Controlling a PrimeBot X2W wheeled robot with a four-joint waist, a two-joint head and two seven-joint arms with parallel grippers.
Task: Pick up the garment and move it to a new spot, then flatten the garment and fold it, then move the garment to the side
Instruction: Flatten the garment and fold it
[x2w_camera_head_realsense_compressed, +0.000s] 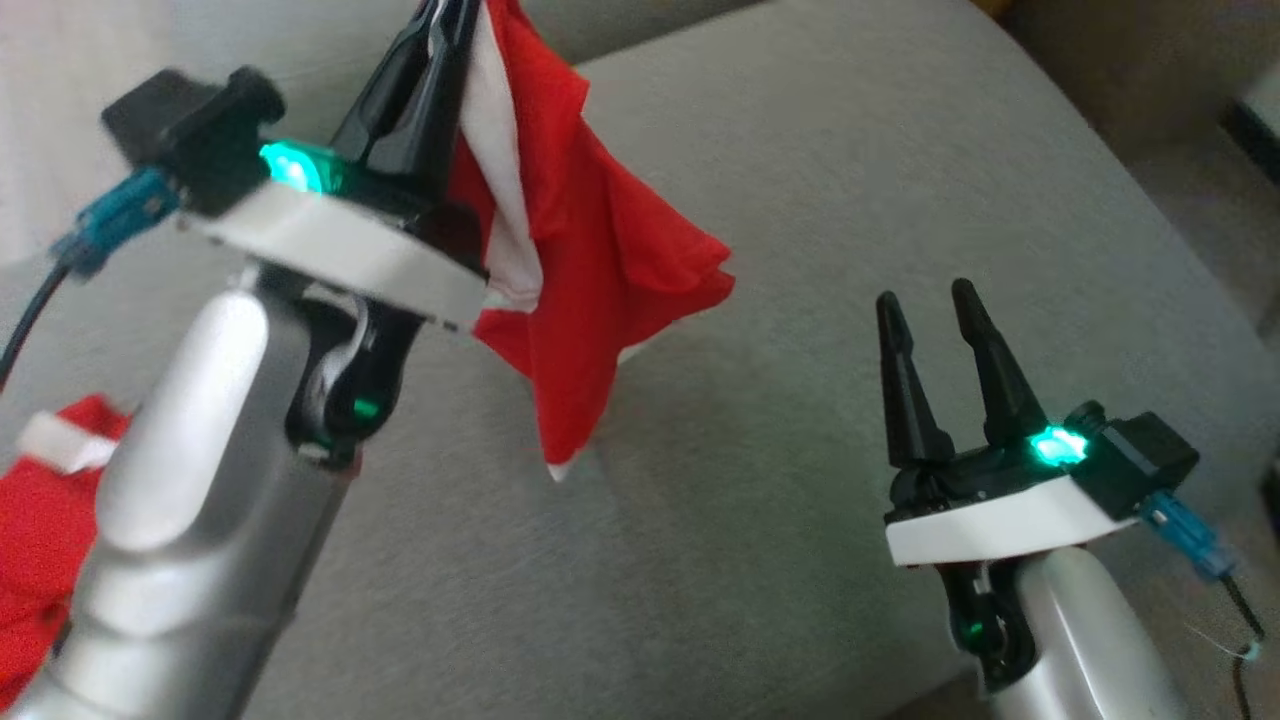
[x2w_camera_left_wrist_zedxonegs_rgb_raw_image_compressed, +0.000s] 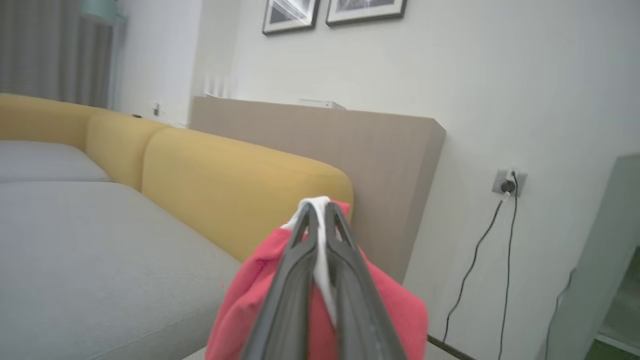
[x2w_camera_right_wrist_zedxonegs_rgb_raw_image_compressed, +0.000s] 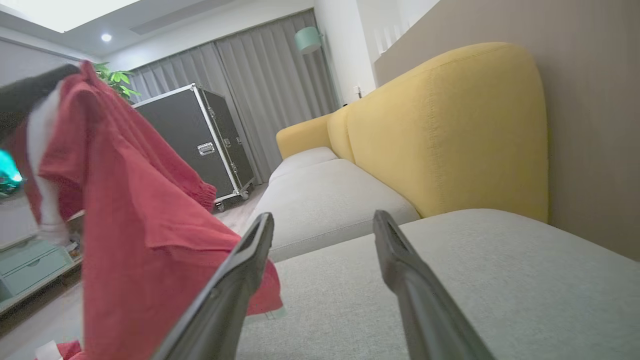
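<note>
Upper left of head view: L gripper (x2w_camera_head_realsense_compressed: 445, 50) clenched on red garment (x2w_camera_head_realsense_compressed: 600, 250), pinching its white trim. Cloth hangs off it above grey sofa seat (x2w_camera_head_realsense_compressed: 820, 170); can't tell if lowest tip touches. Bottom centre of L wrist view: fingers (x2w_camera_left_wrist_zedxonegs_rgb_raw_image_compressed: 297, 260) pressed together, trim btwn them, garment bunched around. Lower right of head view: R gripper (x2w_camera_head_realsense_compressed: 925, 298) released, jaws wide, nothing held, well apart from garment. Lower left edge: more red cloth (x2w_camera_head_realsense_compressed: 40, 530) w/ white band; unclear if same piece.
</note>
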